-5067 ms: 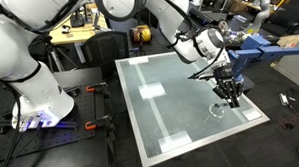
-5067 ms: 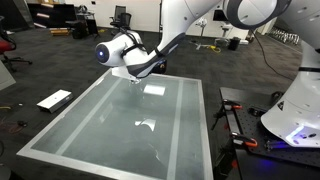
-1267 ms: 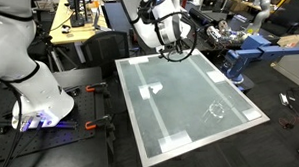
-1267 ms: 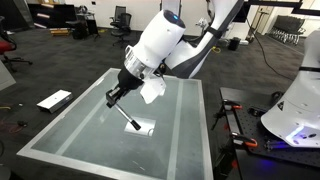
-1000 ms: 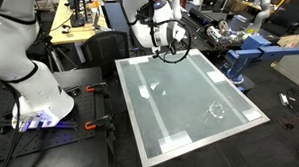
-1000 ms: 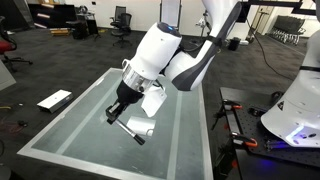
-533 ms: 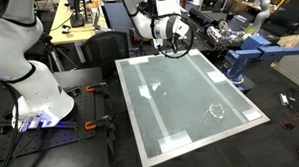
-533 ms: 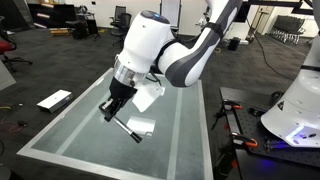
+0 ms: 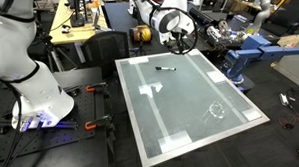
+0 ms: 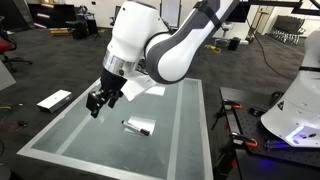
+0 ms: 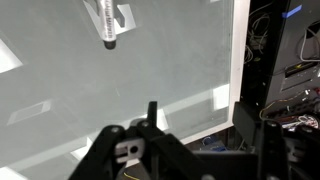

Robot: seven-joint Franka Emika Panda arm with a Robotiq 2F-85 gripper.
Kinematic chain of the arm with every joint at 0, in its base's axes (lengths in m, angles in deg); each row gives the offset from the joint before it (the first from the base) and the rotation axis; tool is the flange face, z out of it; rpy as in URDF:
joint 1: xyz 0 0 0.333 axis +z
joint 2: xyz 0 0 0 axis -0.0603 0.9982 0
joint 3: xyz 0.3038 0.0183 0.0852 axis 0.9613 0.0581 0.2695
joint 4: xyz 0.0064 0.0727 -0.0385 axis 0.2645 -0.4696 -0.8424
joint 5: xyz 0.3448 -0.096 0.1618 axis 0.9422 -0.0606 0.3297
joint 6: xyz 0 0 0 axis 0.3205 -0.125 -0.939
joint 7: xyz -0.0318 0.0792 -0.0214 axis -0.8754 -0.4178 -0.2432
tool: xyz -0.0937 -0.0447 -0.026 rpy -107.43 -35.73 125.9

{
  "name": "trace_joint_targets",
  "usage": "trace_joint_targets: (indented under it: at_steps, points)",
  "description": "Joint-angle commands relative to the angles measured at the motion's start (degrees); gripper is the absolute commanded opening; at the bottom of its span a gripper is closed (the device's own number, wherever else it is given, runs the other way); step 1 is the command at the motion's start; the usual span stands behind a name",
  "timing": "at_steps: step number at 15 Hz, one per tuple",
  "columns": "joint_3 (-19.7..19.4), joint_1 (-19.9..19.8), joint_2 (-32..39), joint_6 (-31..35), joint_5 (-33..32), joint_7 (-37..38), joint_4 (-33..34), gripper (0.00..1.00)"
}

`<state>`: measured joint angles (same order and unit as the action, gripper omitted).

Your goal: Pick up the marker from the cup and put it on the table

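Note:
The black marker (image 9: 165, 68) lies flat on the pale table (image 9: 195, 87) near its far edge, free of the gripper. In an exterior view the marker (image 10: 139, 126) rests over a white light reflection, and my gripper (image 10: 97, 102) hangs open a little above the table (image 10: 80, 145), off to the marker's side. In the wrist view the marker (image 11: 108, 25) shows at the top and my gripper (image 11: 205, 140) holds nothing between its spread fingers. The clear cup (image 9: 216, 109) stands apart near the table's opposite corner.
A white light reflection shows mid-table. A wooden workbench (image 9: 73, 31) stands behind, a blue fixture (image 9: 250, 52) beside the table. A white robot base (image 9: 35, 92) stands on a black bench, and a flat white panel (image 10: 55, 99) lies on the floor.
The gripper has opened and let go of the marker, which now lies on the table. The gripper has drawn away from it.

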<state>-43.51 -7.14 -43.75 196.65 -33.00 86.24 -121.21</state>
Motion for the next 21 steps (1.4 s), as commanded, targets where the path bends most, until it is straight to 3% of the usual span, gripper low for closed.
trace_joint_targets:
  at_steps: [1,3,7,12,18,19,21]
  points:
    - [-7.40,8.09,-4.41,-2.89,8.54,-5.73,-0.61,1.00]
    - [-10.80,11.68,-6.35,-3.39,10.64,-6.74,-1.37,1.00]
    - [-13.30,14.99,-10.26,-3.40,13.00,-7.38,-3.48,1.00]
    - [-13.61,15.66,-14.81,-3.23,14.56,-7.73,-6.83,1.00]
    - [-13.83,15.41,-17.91,-2.71,11.45,-4.76,-9.90,1.00]
    - [-12.92,14.70,-14.87,-1.33,12.38,-6.13,-7.39,1.00]
    - [-12.92,14.71,-15.48,-1.33,12.36,-6.13,-8.05,1.00]
